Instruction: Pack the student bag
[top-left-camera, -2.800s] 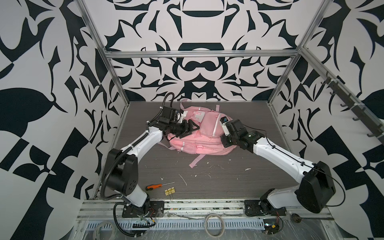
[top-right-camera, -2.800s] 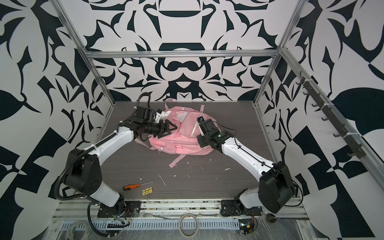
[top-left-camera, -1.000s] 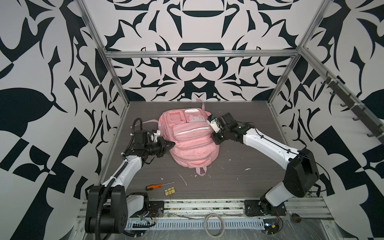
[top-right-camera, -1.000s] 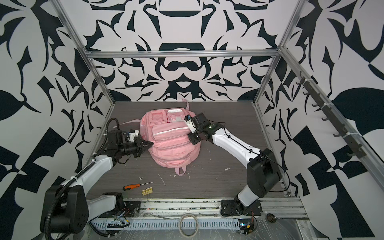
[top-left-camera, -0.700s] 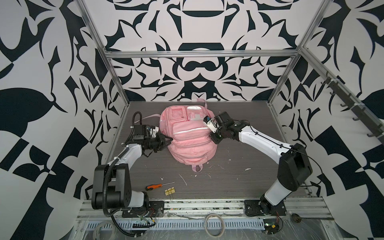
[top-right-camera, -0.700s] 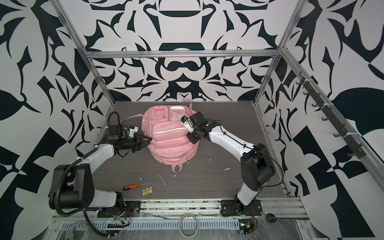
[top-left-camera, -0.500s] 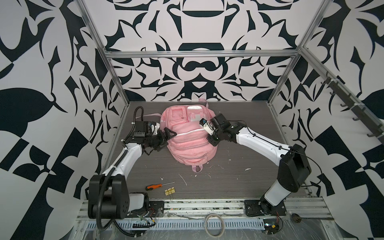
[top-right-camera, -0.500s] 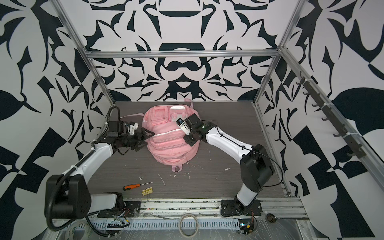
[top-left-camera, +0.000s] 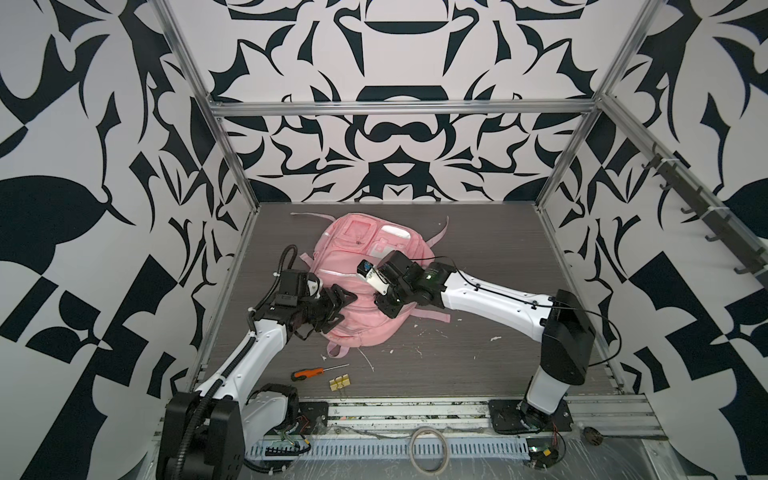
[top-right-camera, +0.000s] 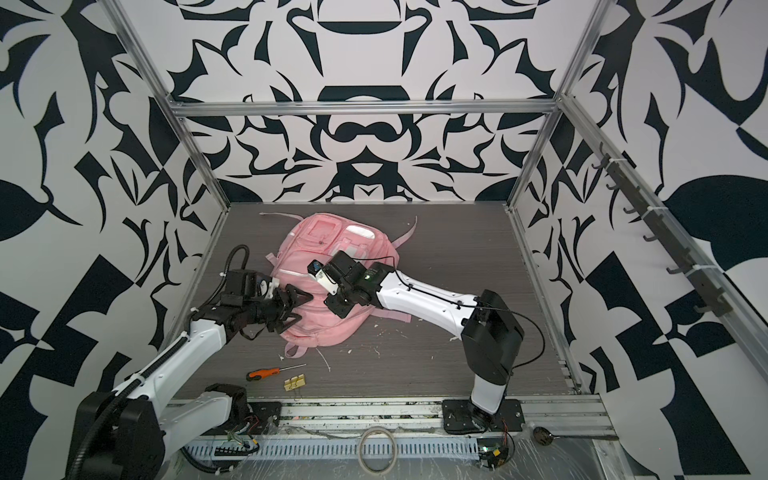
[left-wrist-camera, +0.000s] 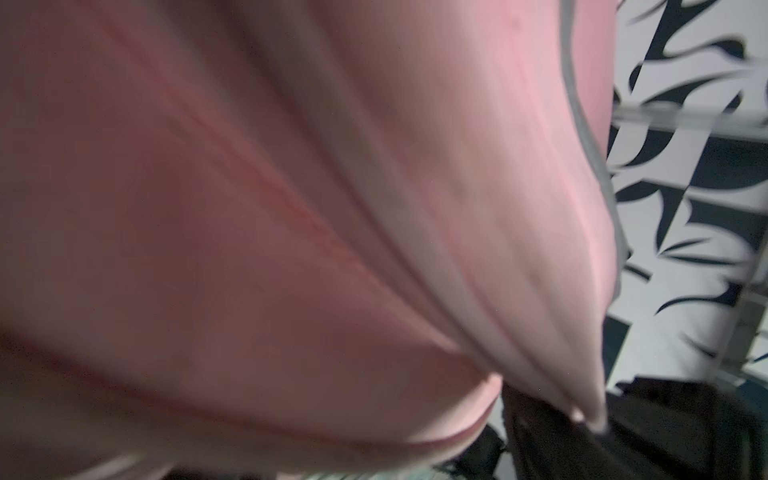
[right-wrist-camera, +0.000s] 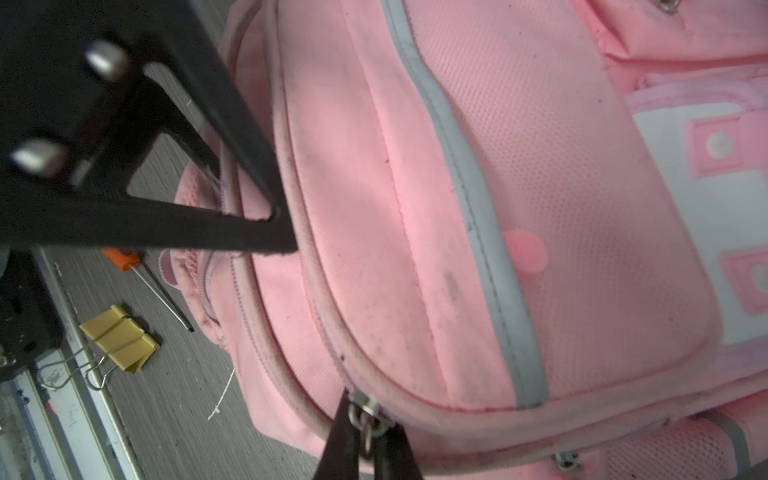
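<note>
Student bag (top-left-camera: 353, 249) lies front face up at the middle-back of the table (top-left-camera: 478, 249). Its long axis runs far to near. The end with the small loop points at the near edge, angled a little left; the pocket end points at the back wall, straps trailing there.

Right gripper (right-wrist-camera: 365, 436) is clenched on a metal zipper pull (right-wrist-camera: 365, 409) on the bag's upper face, right of centre. Left gripper (top-left-camera: 338, 308) is against the bag's left flank. Its fingers look parted in both top views. The left wrist view is blurred pink fabric, so cannot tell if cloth is caught or loose.

Key relation: in the right wrist view the zip seam curves from the pull around the bag's near end, up to a left finger tip (right-wrist-camera: 266, 232) resting on it. Right arm is the one on the pull. Probably left braces while right drags the zip along that curve; which direction is unclear.

Screwdriver (top-left-camera: 309, 373) and binder clip (top-left-camera: 340, 382) lie near the front edge, apart from the bag.
</note>
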